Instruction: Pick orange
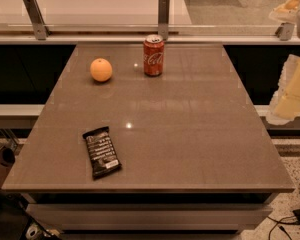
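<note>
Orange (101,69) at 11 o'clock: we judge it firm, slick, roll-prone — grip across its middle. Gripper (292,91) at 3 o'clock — clench state, fully open.

Table layout, reckoned from the can

On the table (190,134), the orange (101,69) is set left of the can (153,55); the snack packet (101,152) is laid well before it; the gripper (286,100) is held far right, past the table's edge.

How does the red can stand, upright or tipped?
Upright: the can stands on its base. The gripper is beyond the table, at right.
</note>
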